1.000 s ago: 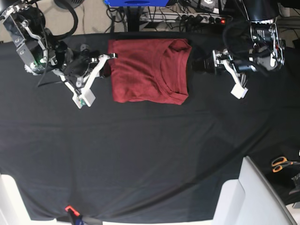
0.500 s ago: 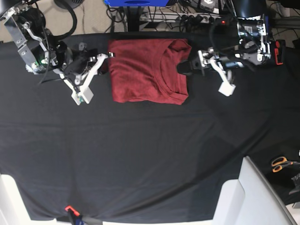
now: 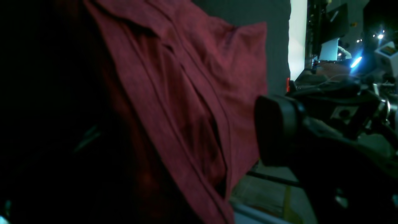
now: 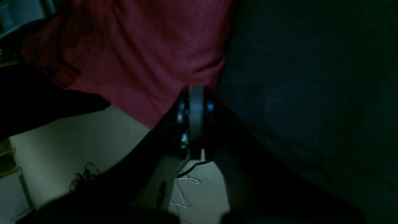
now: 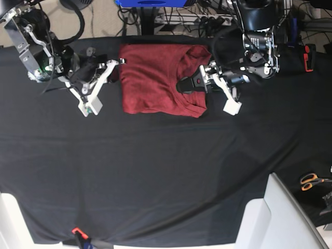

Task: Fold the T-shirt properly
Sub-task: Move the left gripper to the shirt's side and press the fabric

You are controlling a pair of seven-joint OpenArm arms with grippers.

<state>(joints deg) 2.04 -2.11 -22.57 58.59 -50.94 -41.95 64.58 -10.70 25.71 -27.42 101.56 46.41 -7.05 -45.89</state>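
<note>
**Mia:** Where is the big soft dark-red T-shirt?

**Tom:** It lies at the far side of the table, on the black table cloth. It is already folded into a neat block, with the neck hole near its right edge.

**Mia:** What is the left gripper doing?

**Tom:** It reaches over the right part of the shirt, by the collar. One black finger shows in the left wrist view, close beside the red folds. Nothing is pinched there. Its jaws are apart. It may be there to take that edge for one more fold.

**Mia:** And the right gripper?

**Tom:** Its jaws are clenched tight. It sits at the shirt's far left corner. If cloth is caught in them, Tom cannot tell. What it does at that side is unclear too
</note>
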